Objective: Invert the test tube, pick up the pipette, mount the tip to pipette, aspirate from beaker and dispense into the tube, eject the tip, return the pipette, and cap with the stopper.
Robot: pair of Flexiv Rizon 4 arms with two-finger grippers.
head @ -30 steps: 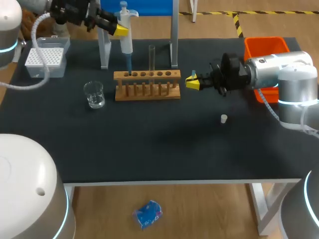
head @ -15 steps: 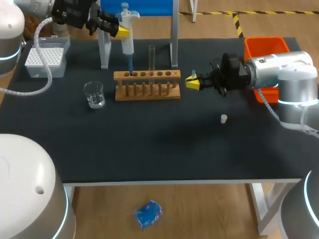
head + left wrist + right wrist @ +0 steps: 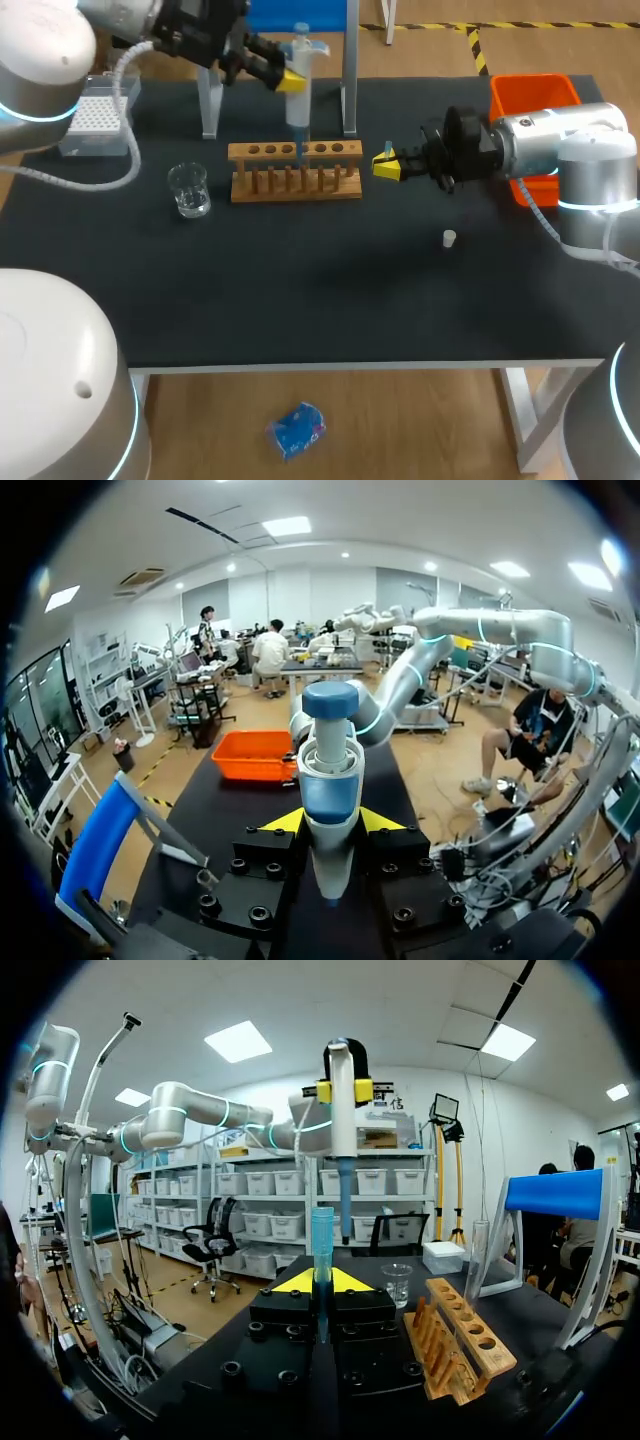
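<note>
Your left arm comes in from the far left corner, and its gripper (image 3: pixel 290 78) is clamped on the pipette (image 3: pixel 300 100). The pipette hangs upright with its blue lower end over the middle of the wooden rack (image 3: pixel 295 185). Through the left wrist camera you see the pipette's body squeezed between both yellow fingertips. A clear test tube (image 3: pixel 478 1255) stands upright in the rack. Your right arm lies level over the desk (image 3: pixel 300 300), its gripper (image 3: pixel 386 166) just beside the rack's right end and closed on a slim blue tube (image 3: pixel 321 1240) that stands upright between the fingers. The glass beaker (image 3: pixel 188 190) sits left of the rack; you cannot tell what is in it. The tip box (image 3: pixel 95 120) is at the far left and the orange bin (image 3: pixel 530 92) is behind the right arm. The white stopper (image 3: pixel 450 238) lies alone on the desk, near the right gripper.
</note>
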